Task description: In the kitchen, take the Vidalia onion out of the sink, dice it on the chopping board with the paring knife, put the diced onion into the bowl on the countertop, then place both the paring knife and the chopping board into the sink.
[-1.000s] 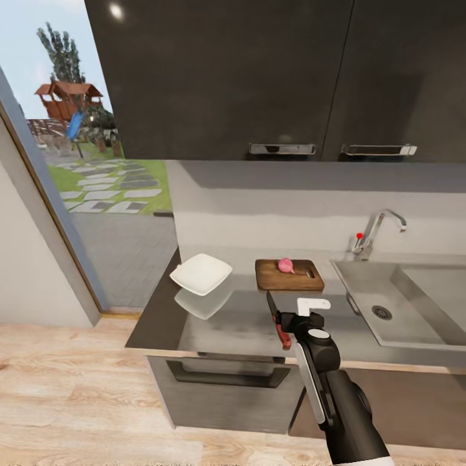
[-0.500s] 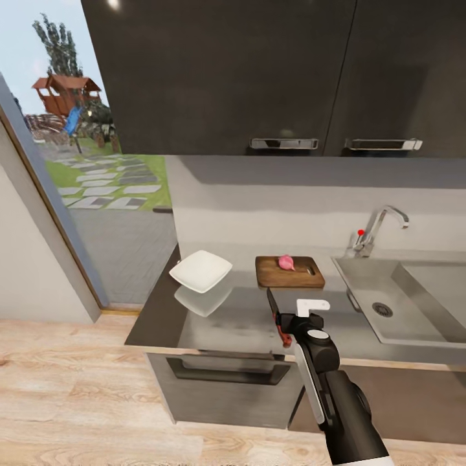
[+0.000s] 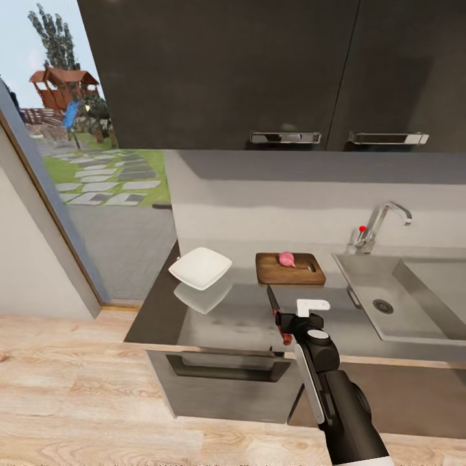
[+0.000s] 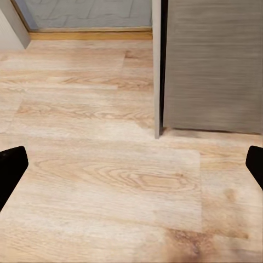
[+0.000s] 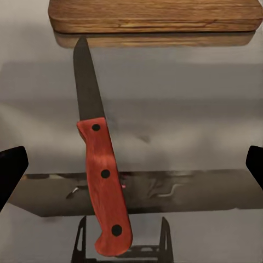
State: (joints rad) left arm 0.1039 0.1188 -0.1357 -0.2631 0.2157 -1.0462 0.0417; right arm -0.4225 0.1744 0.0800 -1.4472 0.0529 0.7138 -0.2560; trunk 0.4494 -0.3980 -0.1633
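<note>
The Vidalia onion rests on the chopping board at the back of the countertop. Left of the board stands the white bowl, and the sink is to its right. The paring knife lies flat on the countertop in front of the board, blade toward it. My right gripper hovers just above the knife's red handle, open, with both fingers wide of the handle. The board's edge lies beyond the blade tip. My left gripper hangs open over the wooden floor.
Dark wall cabinets hang above the worktop. A chrome tap with a red knob stands behind the sink. Glass at the left looks onto a garden. A grey cabinet panel stands near my left gripper.
The whole head view has shifted a little, so the camera moved. Board, bowl and knife sit slightly higher in the picture. The right arm holds its place and the knife lies still.
</note>
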